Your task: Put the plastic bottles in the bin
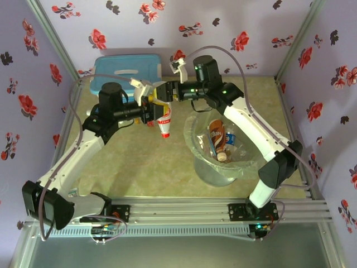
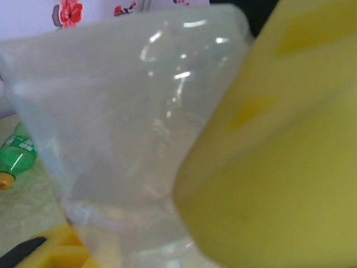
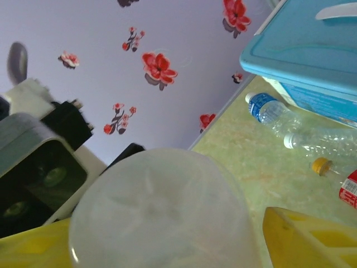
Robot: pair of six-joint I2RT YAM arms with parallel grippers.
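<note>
A clear plastic bottle with a red label hangs cap down above the table, left of the bin. My left gripper is shut on its body; the clear bottle wall presses against my yellow finger. My right gripper stands open around the bottle's base, with a gap to the right fingertip. The bin holds several bottles. More bottles lie on the table: a green one, a blue-labelled one and a clear one.
A blue box with a light-blue lid stands at the back left, also seen in the right wrist view. Floral walls close in the table on three sides. A yellow-capped bottle lies beside the box.
</note>
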